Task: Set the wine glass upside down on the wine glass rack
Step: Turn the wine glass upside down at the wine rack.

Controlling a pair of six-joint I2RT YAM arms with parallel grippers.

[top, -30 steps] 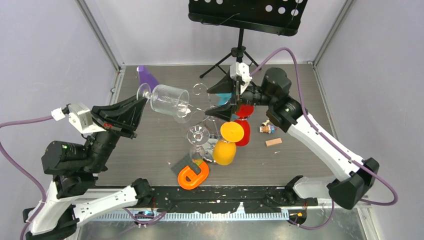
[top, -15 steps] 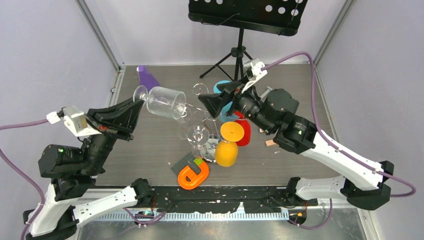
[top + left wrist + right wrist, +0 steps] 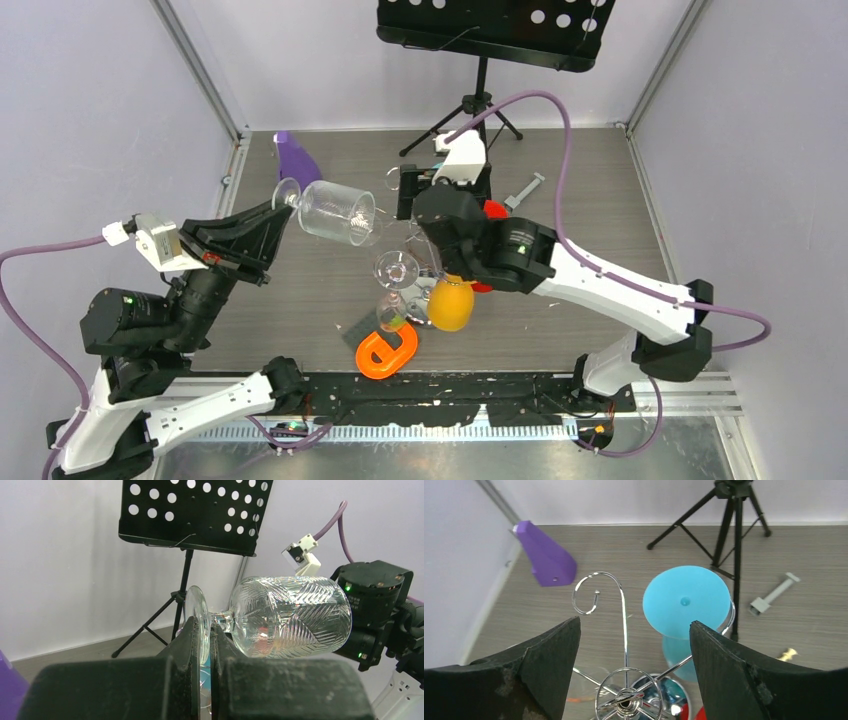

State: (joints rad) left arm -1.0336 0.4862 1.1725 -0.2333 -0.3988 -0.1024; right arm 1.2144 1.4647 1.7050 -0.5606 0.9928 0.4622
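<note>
1. Nearest you, an orange plastic loop-shaped piece (image 3: 385, 352) lies on the grey tabletop (image 3: 600, 180).
2. Your left hand (image 3: 204, 630) is clamped on the round foot of the clear cut-pattern wine glass (image 3: 290, 612), its fingers nearly together.
3. That glass hangs in the air on its side, bowl pointing right, just left of the rack and not on it.
4. The shiny chrome wire wine glass rack (image 3: 622, 699) stands mid-tabletop. An upturned orange glass (image 3: 450, 305) is just beside its near side, and a light-blue glass (image 3: 686, 601), foot up, is on its far side.
5. Your right hand (image 3: 634, 625) hovers above the rack, fingers wide apart, holding nothing.
6. Farthest back are a purple wedge-shaped piece (image 3: 546, 560) and a black perforated music stand (image 3: 490, 30).
</note>
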